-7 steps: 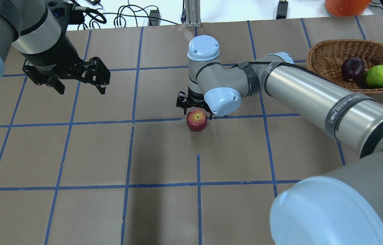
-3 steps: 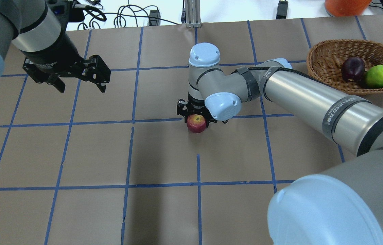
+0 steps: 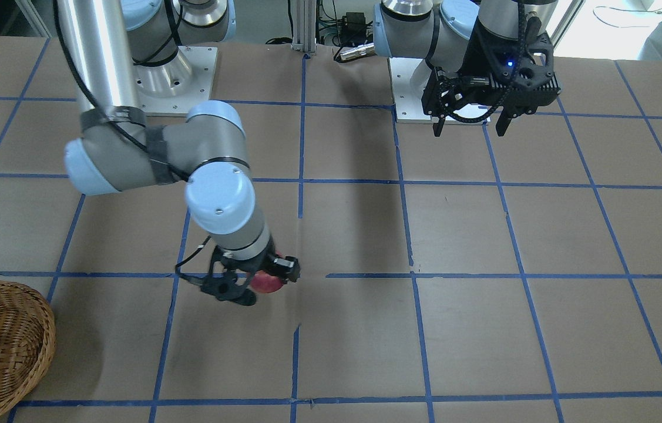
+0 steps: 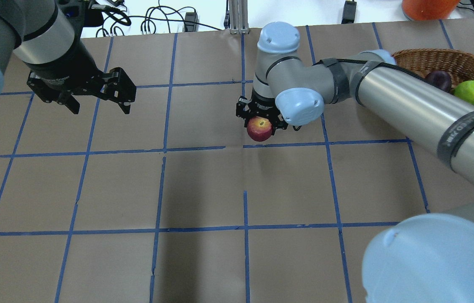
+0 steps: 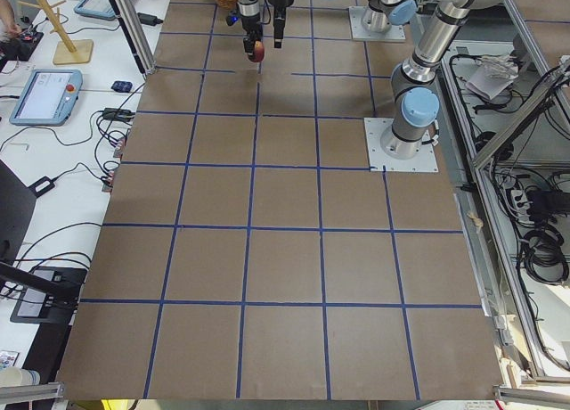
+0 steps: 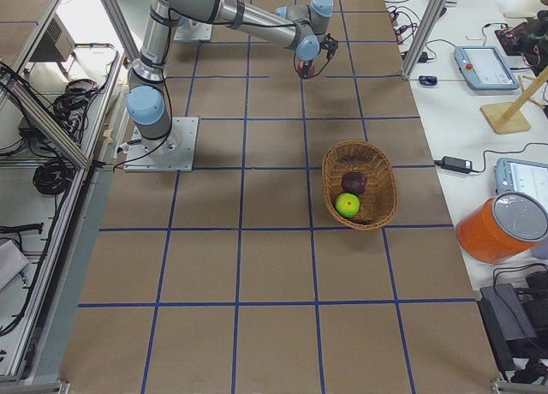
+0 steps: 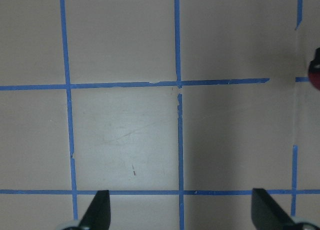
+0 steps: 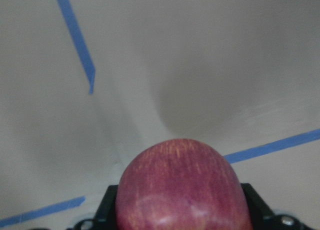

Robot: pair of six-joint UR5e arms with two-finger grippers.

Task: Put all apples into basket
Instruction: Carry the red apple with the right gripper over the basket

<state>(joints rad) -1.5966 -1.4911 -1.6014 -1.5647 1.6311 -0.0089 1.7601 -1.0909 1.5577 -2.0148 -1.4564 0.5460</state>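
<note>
Overhead exterior view gives me the clearest read. The right gripper [image 4: 260, 123] points straight down near the middle of the desk [image 4: 203, 189], and its black fingers [image 4: 242, 114] are closed onto opposite sides of the red apple [image 4: 259, 129], pinching it. The opening is no wider than the apple itself. From the right wrist camera the apple [image 8: 182, 187] fills the lower middle of the frame, seated between the gripper's black parts. The desk behind it is soft and out of focus, with a shadow lying apart from the fruit, so it looks to me to be clear of the surface, though I can't be certain.

The apple's stem dimple, ringed with a yellowish blush, faces up toward the overhead camera. Its stem axis runs roughly upright, in line with the gripper, tipped a little toward the far edge of the desk.

The left gripper [image 4: 100, 110] hangs over the far left part of the desk with its fingers spread wide and nothing between them. Its wrist camera shows both fingertips [image 7: 100, 210] at the bottom corners with bare taped desk between.

The basket [image 4: 472, 59] sits at the far right, well apart from the held apple, partly hidden by the right arm. The maroon apple [image 4: 438, 79] and the green apple [image 4: 469, 92] lie inside it, just beside each other.
</note>
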